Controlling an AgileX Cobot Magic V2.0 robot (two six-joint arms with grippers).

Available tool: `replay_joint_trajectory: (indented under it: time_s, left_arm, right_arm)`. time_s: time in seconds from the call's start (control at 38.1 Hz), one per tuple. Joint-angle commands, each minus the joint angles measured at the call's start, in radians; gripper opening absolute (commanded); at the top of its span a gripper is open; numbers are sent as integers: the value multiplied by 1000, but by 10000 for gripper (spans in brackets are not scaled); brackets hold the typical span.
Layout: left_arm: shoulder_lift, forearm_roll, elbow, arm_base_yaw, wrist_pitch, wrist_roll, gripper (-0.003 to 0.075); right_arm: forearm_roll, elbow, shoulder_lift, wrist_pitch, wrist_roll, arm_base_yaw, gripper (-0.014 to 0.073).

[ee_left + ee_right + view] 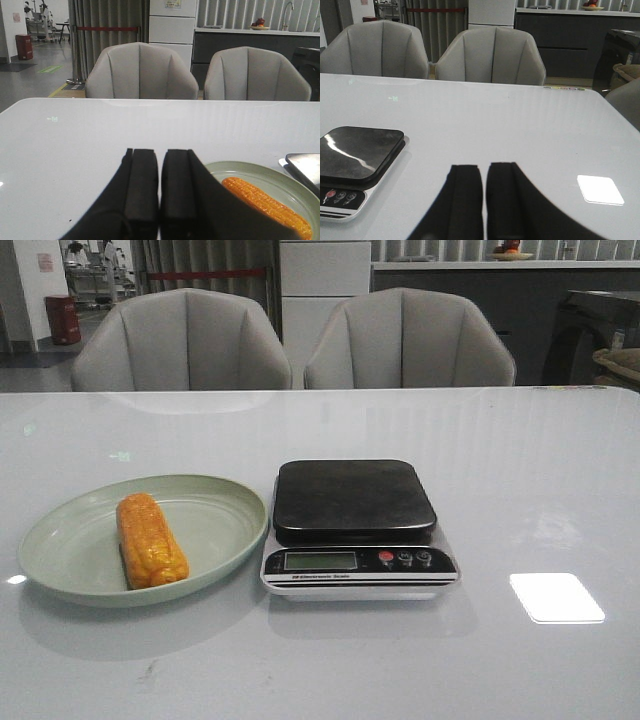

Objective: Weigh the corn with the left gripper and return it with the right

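The orange-yellow corn (150, 541) lies on the pale green plate (215, 525) at the left of the table; it also shows in the left wrist view (265, 205). A kitchen scale (355, 527) with a bare dark platform stands to the right of the plate. My left gripper (160, 155) is partly open and empty, near the table's front edge, to the left of the plate (280, 175). My right gripper (484, 170) is partly open and empty, to the right of the scale (357, 165). Neither gripper shows in the front view.
Two grey chairs (185, 340) (410, 340) stand behind the table's far edge. A bright patch of reflected light (556, 597) lies on the white table to the right of the scale.
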Motion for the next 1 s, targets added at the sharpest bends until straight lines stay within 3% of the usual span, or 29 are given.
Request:
replay_joint_trajectory:
  time_s: [0.0,0.79,0.97]
  left_arm:
    - [-22,-9,31,2,-76,-1,114]
    - [-22,-9,31,2,-78,-1,114]
    - [-22,-11,27,2,-201,-3,114]
  right_arm:
    - [0,11,-20,-76,-11,-5,197]
    - [0,11,-20,-76,-11,-5,197]
    - [0,11,-20,-76,-11,-5,197]
